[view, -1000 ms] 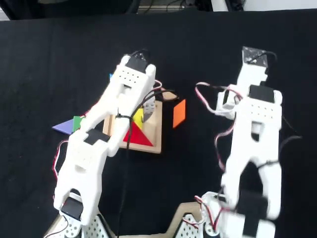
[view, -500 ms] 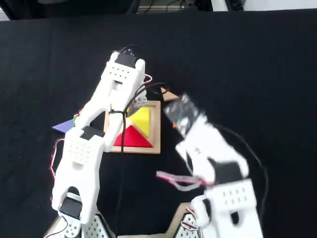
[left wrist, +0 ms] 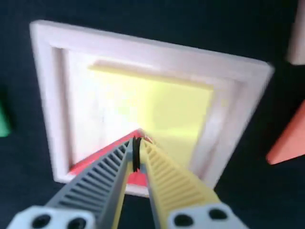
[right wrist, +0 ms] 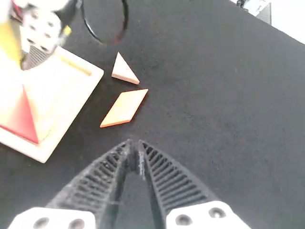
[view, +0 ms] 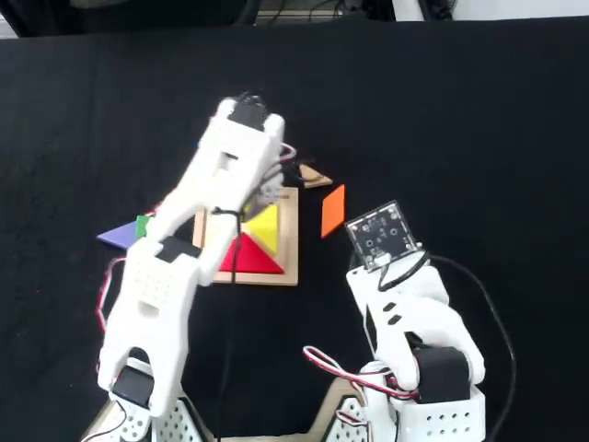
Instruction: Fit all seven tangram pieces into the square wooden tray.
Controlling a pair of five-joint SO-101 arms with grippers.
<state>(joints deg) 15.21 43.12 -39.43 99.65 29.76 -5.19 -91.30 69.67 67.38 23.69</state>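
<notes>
The square wooden tray (view: 290, 241) lies mid-table with a yellow triangle (view: 264, 226) and a red triangle (view: 250, 257) inside. My left gripper (view: 270, 192) hangs over the tray's far side. In the left wrist view it (left wrist: 137, 153) is shut and holds nothing, its tips above where the yellow piece (left wrist: 162, 107) meets the red one (left wrist: 95, 155). An orange parallelogram (view: 333, 210) and a tan triangle (view: 316, 177) lie right of the tray. My right gripper (right wrist: 134, 160) is shut and empty, short of the orange parallelogram (right wrist: 125, 108) and the tan triangle (right wrist: 124, 70).
A purple triangle (view: 118, 235) and a green piece (view: 142, 226) lie left of the tray, partly under the left arm (view: 166, 276). The right arm (view: 409, 318) is folded near the table's front edge. Bare black cloth stretches to the right and far side.
The right arm has drawn back from a stretched pose and folded back toward its base. The left arm shifted a little over the tray.
</notes>
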